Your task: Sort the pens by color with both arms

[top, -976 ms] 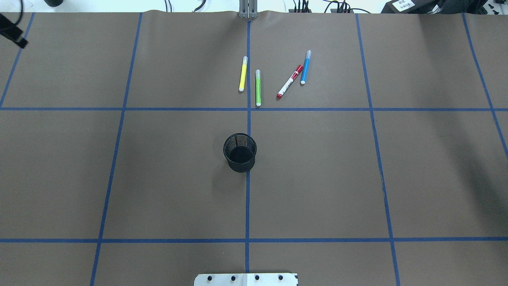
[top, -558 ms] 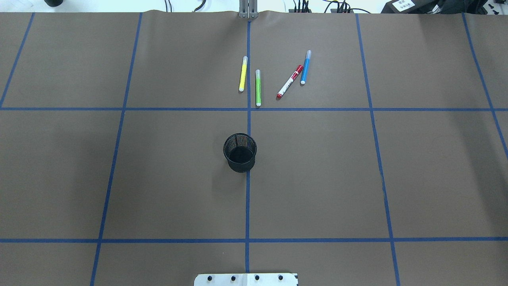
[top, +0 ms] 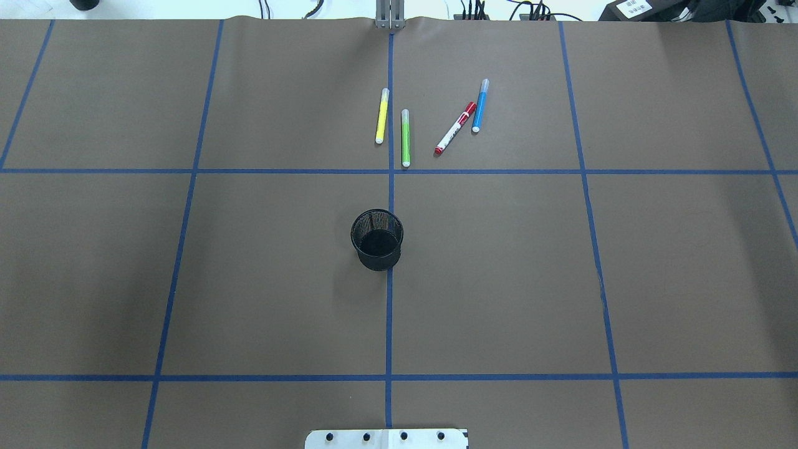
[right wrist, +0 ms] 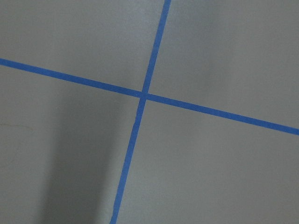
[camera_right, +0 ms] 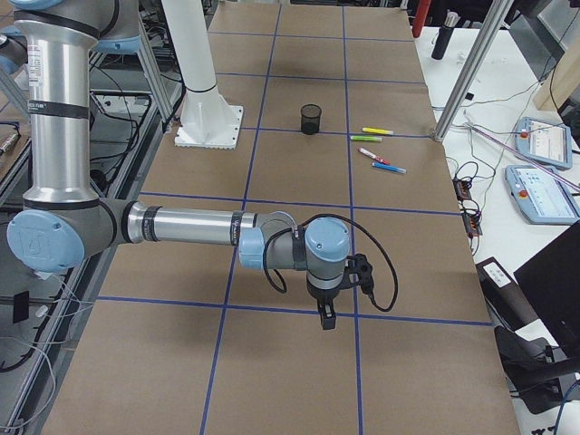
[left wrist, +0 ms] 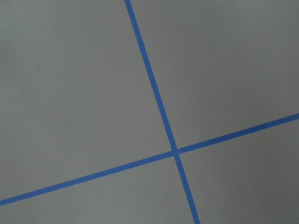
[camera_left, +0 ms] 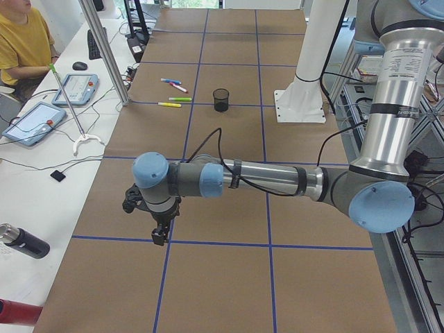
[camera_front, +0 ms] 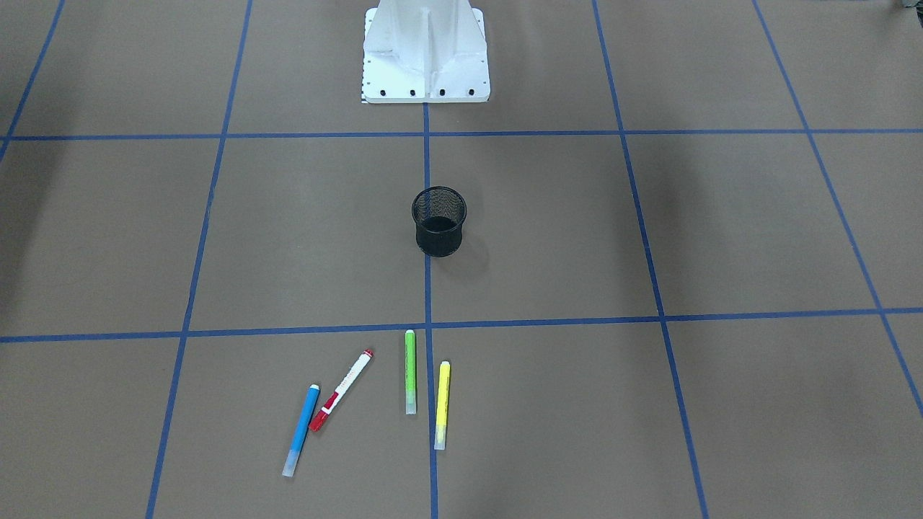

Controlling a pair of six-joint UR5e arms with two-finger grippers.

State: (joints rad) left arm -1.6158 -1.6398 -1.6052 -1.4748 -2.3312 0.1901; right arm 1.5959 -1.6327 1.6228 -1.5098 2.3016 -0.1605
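Four pens lie flat in a loose row on the brown surface [top: 499, 280], on its far side from the robot, all beyond a cross line of the blue tape grid [top: 187, 171]. The yellow pen [top: 381, 116] lies just left of the centre tape line in the overhead view, and the green pen [top: 405, 138] lies just right of that line, its near end close to the cross line. Further right, the white pen with a red cap [top: 455, 128] lies at a slant, its capped end just beside the blue pen [top: 480, 105], which lies nearly parallel to the first two. A black mesh cup [top: 376, 239] stands upright on the centre line, well apart from the pens, between them and the white pedestal [camera_front: 425, 50]. Neither arm is near the pens. The left arm [camera_left: 277, 179] reaches out high over the surface's left end, its left pincer [camera_left: 159, 236] pointing down above a tape crossing. The right arm [camera_right: 181, 225] does the same at the opposite end, with the right pincer [camera_right: 326, 319] also above a crossing. Both pincers show only in the side views, so I cannot tell how wide either one is. Both wrist views show only brown surface and crossed tape. A person [camera_left: 24, 38] in a yellow shirt sits beside the surface.
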